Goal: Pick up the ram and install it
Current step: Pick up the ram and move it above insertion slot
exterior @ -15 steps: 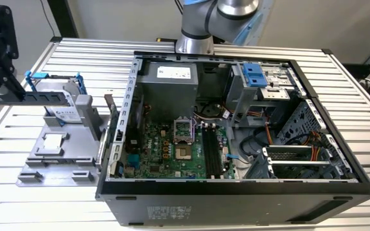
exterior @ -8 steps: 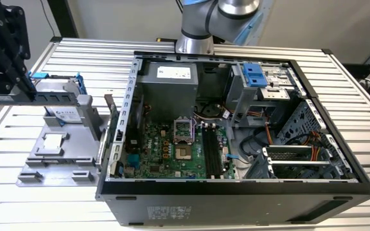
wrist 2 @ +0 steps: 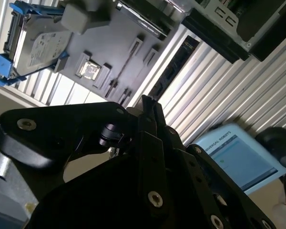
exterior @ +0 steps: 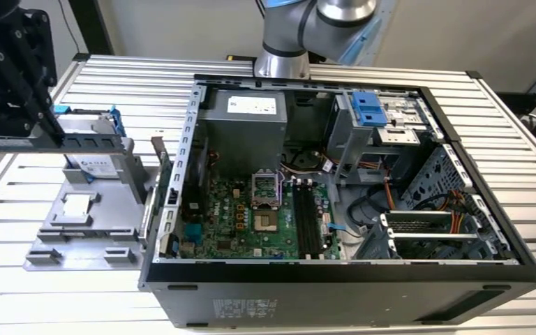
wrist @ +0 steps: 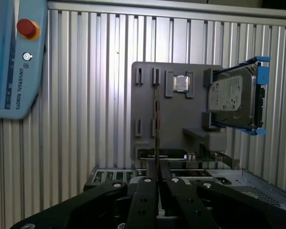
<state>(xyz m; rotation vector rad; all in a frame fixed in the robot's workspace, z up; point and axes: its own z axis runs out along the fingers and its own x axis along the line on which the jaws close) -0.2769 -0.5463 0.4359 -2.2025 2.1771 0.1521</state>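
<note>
Exterior view, left to right. Black two-fingered gripper [exterior: 49, 132], fingers closed narrowly on the ram [exterior: 91, 142], a long, thin, dark circuit-board stick held level. The ram hangs above a grey moulded parts fixture [exterior: 68, 237] on the ribbed aluminium table [exterior: 26, 293]. The fixture also carries a silver hard drive in a blue-tipped bracket [exterior: 93, 165] and a small square silver processor chip [exterior: 77, 204]. To the right stands the open black computer case [exterior: 343, 279], its green motherboard [exterior: 240, 223] exposed, with long black memory slots [exterior: 306, 223] near its middle. The ram lies well left of the case. In the first wrist view the ram [wrist: 156, 119] appears edge-on, clamped between the fingertips [wrist: 145, 183].
</note>
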